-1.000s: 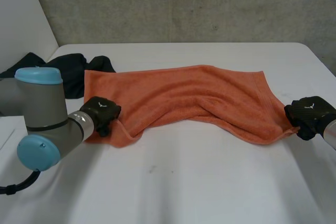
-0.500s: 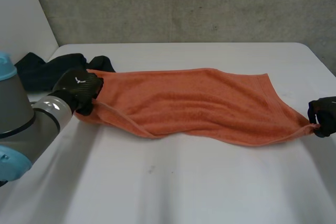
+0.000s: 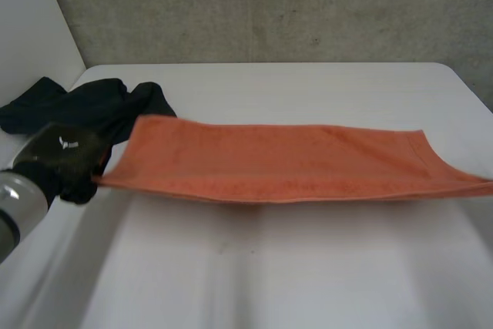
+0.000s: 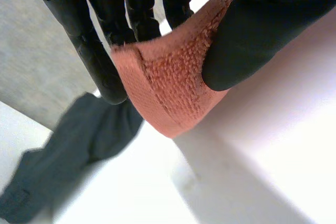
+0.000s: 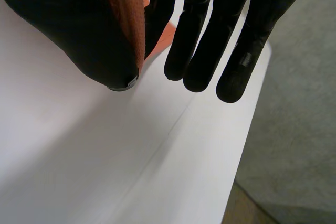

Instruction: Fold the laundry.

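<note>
- Head view: my left hand (image 3: 65,161) holds the left end of the orange towel (image 3: 285,161), stretched taut across the white table (image 3: 308,267). Dark clothes (image 3: 85,105) lie just behind that end.
- Left wrist view: my thumb and fingers (image 4: 100,51) pinch a towel corner.
- Right wrist view: my right hand (image 5: 73,30) pinches a towel edge between thumb and one finger, the others straight.

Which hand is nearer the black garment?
Left. The left hand, pinching the orange towel, is beside the black garment; the right hand pinches the towel's far end.
</note>
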Motion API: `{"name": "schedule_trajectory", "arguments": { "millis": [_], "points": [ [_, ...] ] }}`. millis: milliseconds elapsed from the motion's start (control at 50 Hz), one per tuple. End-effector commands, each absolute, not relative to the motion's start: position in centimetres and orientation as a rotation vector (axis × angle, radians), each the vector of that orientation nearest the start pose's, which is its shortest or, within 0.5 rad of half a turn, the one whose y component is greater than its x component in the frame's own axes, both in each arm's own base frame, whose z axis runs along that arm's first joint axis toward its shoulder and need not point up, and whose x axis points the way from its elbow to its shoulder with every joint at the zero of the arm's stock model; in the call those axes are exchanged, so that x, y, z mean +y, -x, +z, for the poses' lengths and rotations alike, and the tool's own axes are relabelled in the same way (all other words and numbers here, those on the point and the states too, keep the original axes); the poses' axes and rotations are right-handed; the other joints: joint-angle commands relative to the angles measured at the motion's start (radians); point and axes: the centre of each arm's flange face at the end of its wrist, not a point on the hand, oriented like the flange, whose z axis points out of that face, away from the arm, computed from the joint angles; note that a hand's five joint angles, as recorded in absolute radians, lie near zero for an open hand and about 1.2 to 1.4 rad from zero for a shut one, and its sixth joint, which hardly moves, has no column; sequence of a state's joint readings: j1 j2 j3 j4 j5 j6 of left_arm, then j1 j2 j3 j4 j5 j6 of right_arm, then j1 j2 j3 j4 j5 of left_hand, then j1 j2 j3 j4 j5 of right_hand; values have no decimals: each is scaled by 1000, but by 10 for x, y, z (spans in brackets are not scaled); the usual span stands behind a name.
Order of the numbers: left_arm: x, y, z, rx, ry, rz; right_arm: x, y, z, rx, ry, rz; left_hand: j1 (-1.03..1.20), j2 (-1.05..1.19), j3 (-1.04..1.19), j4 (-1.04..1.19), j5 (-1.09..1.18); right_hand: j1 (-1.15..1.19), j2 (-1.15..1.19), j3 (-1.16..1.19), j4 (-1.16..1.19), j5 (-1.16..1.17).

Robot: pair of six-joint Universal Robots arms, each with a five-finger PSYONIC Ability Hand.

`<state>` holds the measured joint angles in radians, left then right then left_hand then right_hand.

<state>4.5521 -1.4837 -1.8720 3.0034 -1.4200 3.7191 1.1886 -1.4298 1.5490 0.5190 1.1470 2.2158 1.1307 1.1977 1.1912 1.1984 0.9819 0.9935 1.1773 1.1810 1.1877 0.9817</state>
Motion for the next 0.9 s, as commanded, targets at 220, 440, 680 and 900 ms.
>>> {"name": "schedule_trajectory", "arguments": {
  "millis": [220,440,680,900],
  "points": [
    [-270,206,193,2259,-1101,-1709,-344,-89,220,2691,1071,-1610,266,199,205,198,240,403,219,215,209,240],
    [-351,228,172,2235,-826,-1798,-397,-112,201,2724,1035,-1764,266,199,205,198,240,403,219,215,209,240],
    [-393,250,149,2158,-807,-1874,-442,-132,176,2755,996,-1874,266,199,205,198,240,403,219,215,209,240],
    [-398,268,138,2079,-834,-1963,-460,-151,160,2795,972,-1934,-955,-1022,-1015,-1023,-981,-819,-1003,-1006,-1013,-982]
  ]
}}
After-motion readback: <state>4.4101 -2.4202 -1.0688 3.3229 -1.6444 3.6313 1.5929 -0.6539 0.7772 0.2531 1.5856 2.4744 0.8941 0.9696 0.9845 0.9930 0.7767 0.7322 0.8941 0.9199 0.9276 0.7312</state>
